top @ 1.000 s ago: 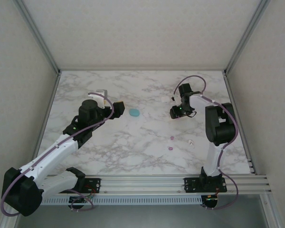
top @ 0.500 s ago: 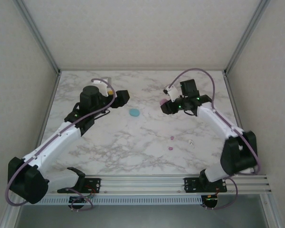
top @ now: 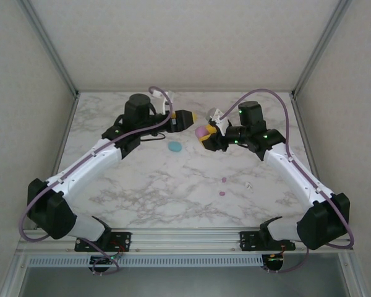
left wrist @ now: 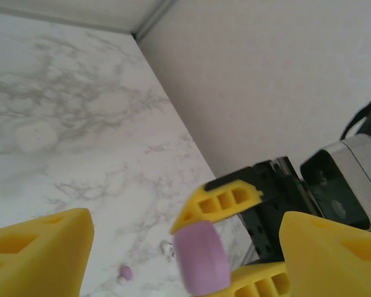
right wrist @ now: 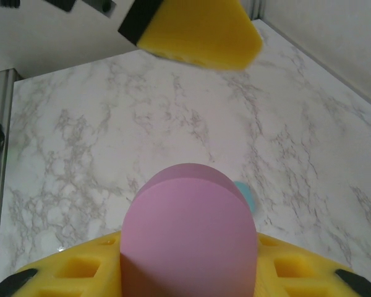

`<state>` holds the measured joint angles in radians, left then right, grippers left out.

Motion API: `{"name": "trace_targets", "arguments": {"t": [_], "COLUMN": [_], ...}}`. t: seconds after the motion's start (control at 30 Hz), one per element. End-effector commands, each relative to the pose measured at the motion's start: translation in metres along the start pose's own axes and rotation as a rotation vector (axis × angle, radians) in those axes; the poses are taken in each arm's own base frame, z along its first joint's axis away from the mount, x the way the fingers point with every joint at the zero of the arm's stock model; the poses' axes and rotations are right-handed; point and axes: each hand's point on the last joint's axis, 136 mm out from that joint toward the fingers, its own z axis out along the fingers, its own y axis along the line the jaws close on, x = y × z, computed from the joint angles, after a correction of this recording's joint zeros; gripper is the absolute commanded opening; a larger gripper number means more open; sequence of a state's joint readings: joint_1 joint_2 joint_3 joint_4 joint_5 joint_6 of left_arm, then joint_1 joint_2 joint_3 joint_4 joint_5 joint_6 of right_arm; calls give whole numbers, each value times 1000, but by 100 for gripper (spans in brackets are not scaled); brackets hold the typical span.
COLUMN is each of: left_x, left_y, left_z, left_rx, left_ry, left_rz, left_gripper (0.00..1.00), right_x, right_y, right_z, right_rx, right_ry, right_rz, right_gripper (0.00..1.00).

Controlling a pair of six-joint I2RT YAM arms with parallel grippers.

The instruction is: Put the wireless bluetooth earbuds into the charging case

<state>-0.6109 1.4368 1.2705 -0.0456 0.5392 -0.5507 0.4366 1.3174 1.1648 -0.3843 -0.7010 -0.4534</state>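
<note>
- Nearer than the teal case (top: 174, 146), and off to its right, two pink buds (top: 224, 180) and one white bud (top: 248, 184) lie loose on the table (top: 142, 185). None of them is in a case yet.
- Next comes the teal case itself, flat on the table with nothing touching it.
- Just past the teal case, a little to its right, the right gripper (top: 205, 135) is squeezed onto the pink case (top: 201, 132). It holds the case up off the table (its own camera looks right at the round pink end).
- A second ago this gripper was a short way to the right of the teal case, with its arm stretched out. It has swung in since then.
- Farthest back from the teal case is the left gripper (top: 185, 119). Its jaws stand open with a big gap and hold nothing. They were wider a second ago.
- It used to be on the left of the teal case. Now it points at the pink case, close to it but not touching, as far as I can see.
- I think the two grippers are meeting so both can hold the pink case and get it open. The buds must wait till then.
</note>
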Motion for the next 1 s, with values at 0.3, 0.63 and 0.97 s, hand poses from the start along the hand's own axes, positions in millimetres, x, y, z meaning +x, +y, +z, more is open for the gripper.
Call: {"name": "trace_targets", "arguments": {"t": [0.3,0.63,0.97], "left_x": [25,29,3], "left_y": [-4,-5,-16], "left_z": [25,37,30], "left_rx": [-44,-55,37], "left_ry": [128,150,40], "left_rz": [-20,-32,-210], "left_gripper": [66,36,9], "right_x": [-27,-23,-18], "right_y": [-13,-16,-27], "right_z": [-2,0,-8], "right_rx": [79,118,242], "right_ry": [-80,-66,-159], "right_rz": [-91,-109,-205], "right_gripper": [34,36,59]}}
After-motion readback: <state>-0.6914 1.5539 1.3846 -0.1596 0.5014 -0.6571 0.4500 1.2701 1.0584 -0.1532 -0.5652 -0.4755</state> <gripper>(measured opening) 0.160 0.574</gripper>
